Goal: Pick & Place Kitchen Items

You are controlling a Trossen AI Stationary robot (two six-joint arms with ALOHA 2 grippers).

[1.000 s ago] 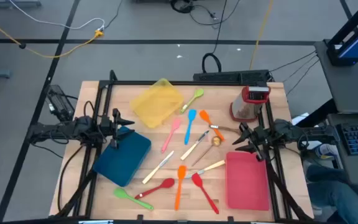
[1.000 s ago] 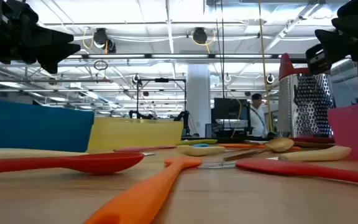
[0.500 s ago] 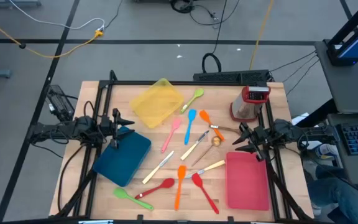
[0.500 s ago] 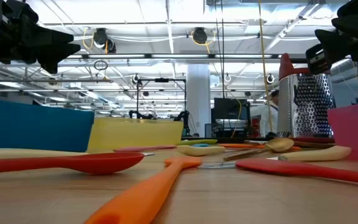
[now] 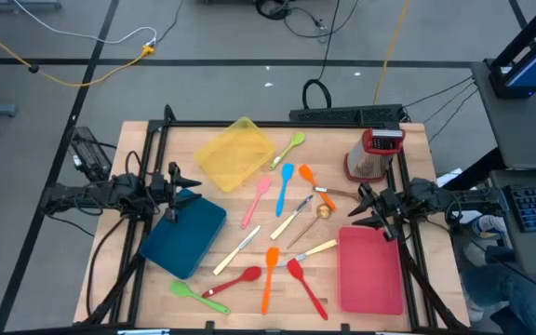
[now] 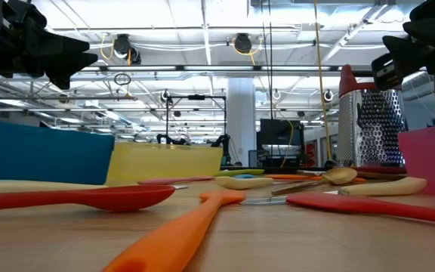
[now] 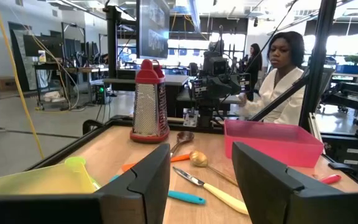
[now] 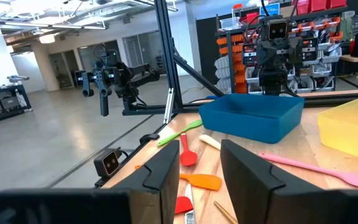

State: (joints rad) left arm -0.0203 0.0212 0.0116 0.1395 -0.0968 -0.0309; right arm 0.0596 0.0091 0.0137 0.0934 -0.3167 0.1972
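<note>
Both grippers [image 5: 177, 191] [image 5: 370, 209] hover empty, fingers seemingly parted.

A yellow tray [image 5: 234, 152], a blue tray [image 5: 185, 238] and a red tray [image 5: 370, 272] lay on the table [image 5: 333, 141]. A grater [image 5: 373, 154] stood near its corner.

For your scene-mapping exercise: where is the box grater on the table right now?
In the high view, the box grater stands upright at the table's far right corner, beyond the red tray and just right of the orange spoon.
</note>
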